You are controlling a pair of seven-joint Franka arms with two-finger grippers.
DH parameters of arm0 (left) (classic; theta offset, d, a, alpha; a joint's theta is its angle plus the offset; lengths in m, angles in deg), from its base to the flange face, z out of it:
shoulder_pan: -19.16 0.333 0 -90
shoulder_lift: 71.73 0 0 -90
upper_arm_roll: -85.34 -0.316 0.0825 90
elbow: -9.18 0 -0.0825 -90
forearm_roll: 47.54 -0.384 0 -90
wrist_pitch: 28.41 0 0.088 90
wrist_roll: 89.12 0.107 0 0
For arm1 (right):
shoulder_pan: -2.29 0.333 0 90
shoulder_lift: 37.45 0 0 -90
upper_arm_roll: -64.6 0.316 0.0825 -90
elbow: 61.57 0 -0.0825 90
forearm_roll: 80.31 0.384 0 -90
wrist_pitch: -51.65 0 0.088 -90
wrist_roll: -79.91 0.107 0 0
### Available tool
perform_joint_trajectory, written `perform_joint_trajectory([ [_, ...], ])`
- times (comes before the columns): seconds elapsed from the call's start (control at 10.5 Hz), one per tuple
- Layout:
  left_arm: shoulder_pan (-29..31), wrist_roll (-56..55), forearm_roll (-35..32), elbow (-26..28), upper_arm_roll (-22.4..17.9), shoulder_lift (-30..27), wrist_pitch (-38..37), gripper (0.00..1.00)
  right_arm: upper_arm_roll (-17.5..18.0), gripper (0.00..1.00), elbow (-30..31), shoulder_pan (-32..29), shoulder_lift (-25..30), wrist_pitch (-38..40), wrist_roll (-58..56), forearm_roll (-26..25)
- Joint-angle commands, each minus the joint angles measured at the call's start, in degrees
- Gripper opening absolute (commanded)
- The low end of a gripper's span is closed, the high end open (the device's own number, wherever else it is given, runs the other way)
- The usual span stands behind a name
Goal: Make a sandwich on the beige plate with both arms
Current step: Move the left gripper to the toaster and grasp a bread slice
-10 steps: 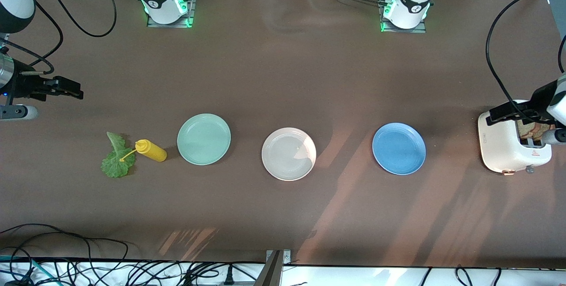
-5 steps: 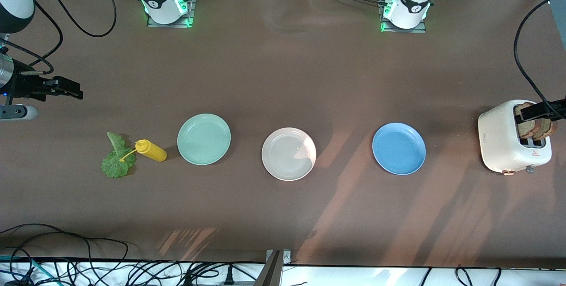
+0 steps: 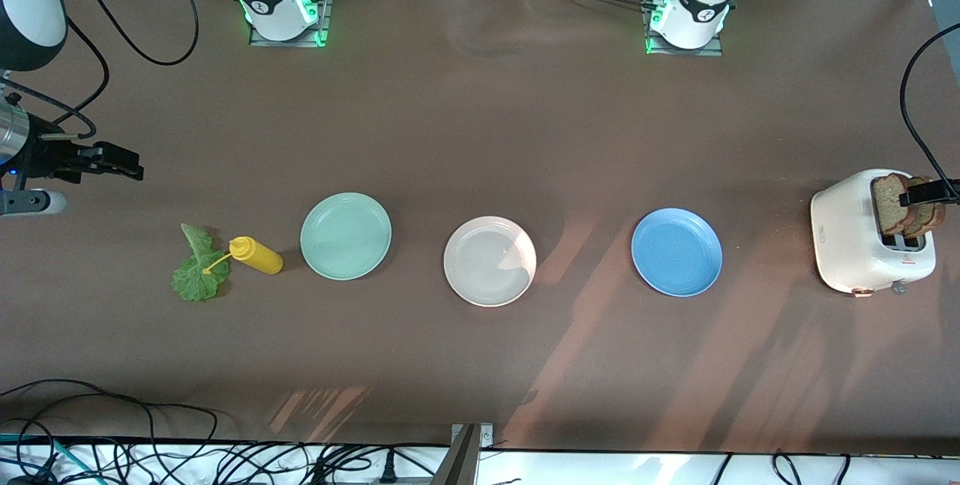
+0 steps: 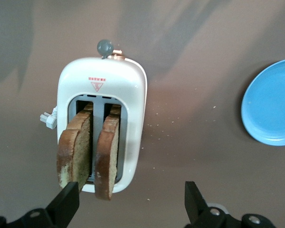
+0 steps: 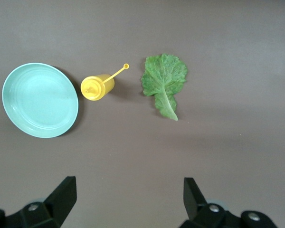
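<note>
Left pincer [image 4: 128,202] gapes over the glossy white toaster [image 4: 102,118], holding nothing; two coarse brown bread slices [image 4: 90,154] stand in its slots. Right pincer [image 5: 128,197] gapes empty above the ruffled lettuce leaf [image 5: 164,83], at nine o'clock from the smooth round beige plate [image 3: 490,261].

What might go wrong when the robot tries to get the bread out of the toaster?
The two brown bread slices stand close together in the white toaster, so the open left end effector above them might pinch both or crumble one. The light toaster could tip or lift too. The open right end effector, over the green lettuce leaf, might knock the yellow squeeze bottle beside it.
</note>
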State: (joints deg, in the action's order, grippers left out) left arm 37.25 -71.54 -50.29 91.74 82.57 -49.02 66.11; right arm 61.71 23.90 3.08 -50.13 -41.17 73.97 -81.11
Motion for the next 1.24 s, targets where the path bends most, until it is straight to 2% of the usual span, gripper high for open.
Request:
perform_joint_trajectory([
  [0.0, 1.95, 2.73, -1.64, -0.99, 0.66, 2.94, 0.05, 0.97, 0.25, 1.00, -0.74, 0.08, -0.15, -1.22, 0.57, 0.37],
  [0.76, 2.65, 2.38, -1.73, -0.90, 0.66, 6.64, -0.04, 0.91, 0.34, 1.00, -0.74, 0.35, -0.33, -3.33, 1.02, 0.80],
  [0.95, 2.13, 2.03, -6.64, -0.82, 0.84, 7.17, -0.04, 0.80, 0.16, 1.00, -0.74, 0.26, -0.24, -3.24, 0.93, 2.39],
  [1.15, 2.21, 2.03, -6.65, -0.82, 0.84, 7.52, -0.04, 0.55, 0.08, 1.00, -0.74, 0.00, -0.24, -3.24, 0.67, 3.00],
])
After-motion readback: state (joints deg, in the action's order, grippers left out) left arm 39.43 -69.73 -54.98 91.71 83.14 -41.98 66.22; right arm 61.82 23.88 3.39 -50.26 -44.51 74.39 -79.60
